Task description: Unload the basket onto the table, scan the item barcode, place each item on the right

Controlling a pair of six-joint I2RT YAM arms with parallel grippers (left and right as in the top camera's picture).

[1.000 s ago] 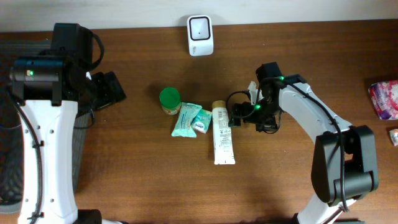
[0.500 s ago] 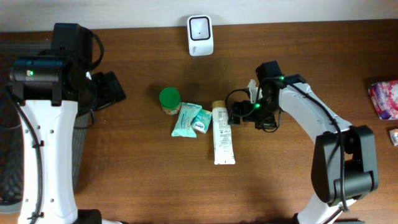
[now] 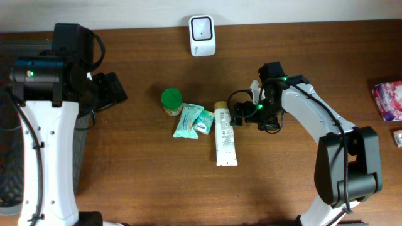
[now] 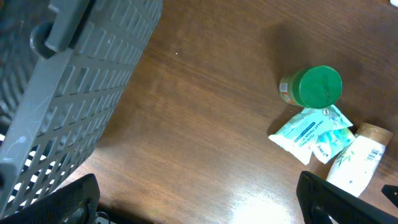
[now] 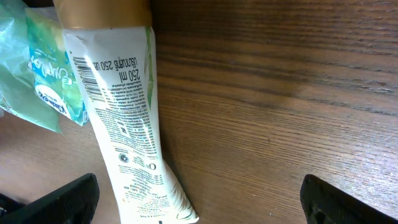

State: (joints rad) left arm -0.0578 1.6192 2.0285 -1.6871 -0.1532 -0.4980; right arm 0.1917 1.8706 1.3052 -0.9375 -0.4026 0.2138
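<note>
Right arm parked over the tube, nothing grabbed yet

Big brown tabletop [image 3: 125, 188], with a grey basket [image 4: 62, 81] off by the left arm, whose left fingers [image 4: 62, 202] hang spread wide and empty. The white squeeze tube [image 3: 225, 139] lies flat mid-table, just beside the wipes packets [image 3: 191, 120]. The right fingers [image 5: 59, 200] hover over its capped end, fully apart, holding nothing. The tube looks light, soft and a bit slick, so I'd pinch across the stiffer part near the cap and face it to the scanner [image 3: 202, 27] without covering the barcode [image 5: 84, 71].
</note>
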